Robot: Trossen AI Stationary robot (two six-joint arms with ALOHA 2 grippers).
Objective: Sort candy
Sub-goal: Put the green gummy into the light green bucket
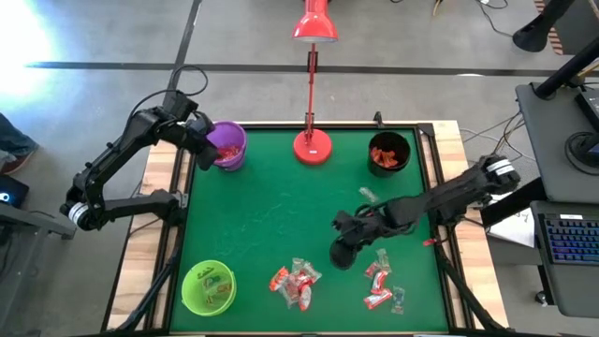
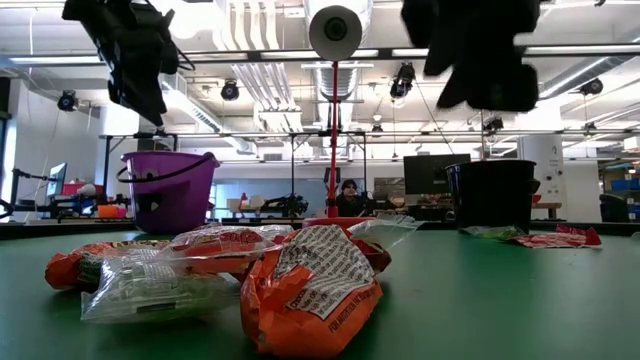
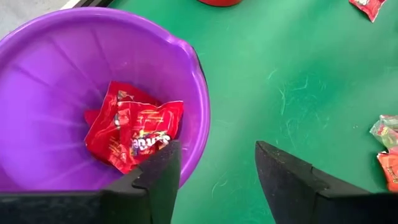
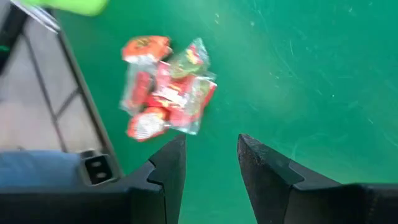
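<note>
Wrapped candy lies in two loose heaps on the green mat, one (image 1: pixel 295 284) near the front middle and one (image 1: pixel 379 281) to its right. My right gripper (image 1: pixel 344 245) hovers open above the mat between them; its wrist view shows the front-middle heap (image 4: pixel 168 87) ahead of the empty fingers. My left gripper (image 3: pixel 217 155) stands open over the near rim of the purple cup (image 1: pixel 227 145). Red candy packets (image 3: pixel 134 134) lie on the cup's bottom. A dark cup (image 1: pixel 388 153) at the far right holds orange-red candy. A green cup (image 1: pixel 208 286) at the front left holds a few pieces.
A red lamp stands with its base (image 1: pixel 312 145) at the far middle, between the purple and dark cups. A clear-wrapped piece (image 1: pixel 368 195) lies near the dark cup. Bare mat (image 1: pixel 262 215) spreads across the centre. Wooden table edges frame the mat.
</note>
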